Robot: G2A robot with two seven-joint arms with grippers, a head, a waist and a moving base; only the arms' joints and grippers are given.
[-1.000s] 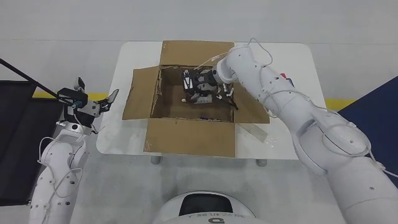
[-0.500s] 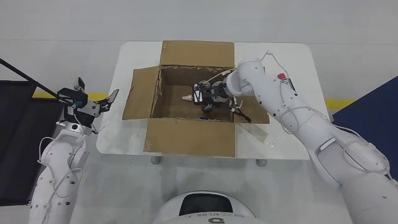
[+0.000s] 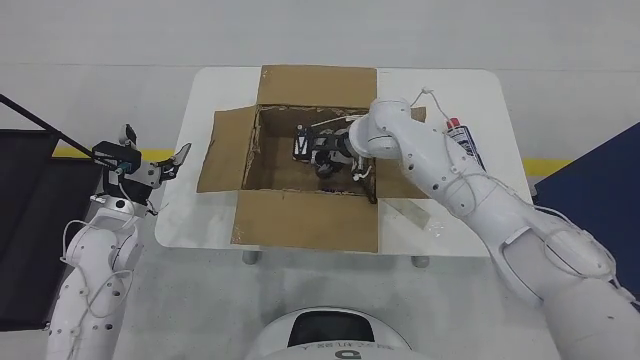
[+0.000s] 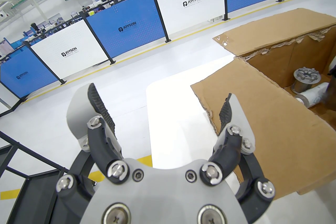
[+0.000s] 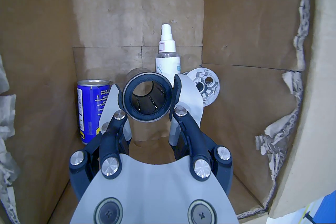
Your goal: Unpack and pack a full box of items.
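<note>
Left gripper (image 4: 160,97) hangs just off the tabletop's (image 3: 195,215) left edge, fingers spread, nothing in them. Inside the box (image 5: 249,38), right gripper (image 5: 148,91) is pinching a hollow metal sleeve (image 5: 147,118), bore end-on to the wrist cam, long axis in line with the fingers. Past it: blue can (image 5: 90,109), spray bottle (image 5: 167,57), flanged metal part (image 5: 206,88).

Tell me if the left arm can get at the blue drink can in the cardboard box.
Unlikely. The open left gripper sits off the white table's edge, the cardboard box's flap and wall stand between, and the right gripper, shut on a metal cylinder, crowds the blue drink can.
</note>
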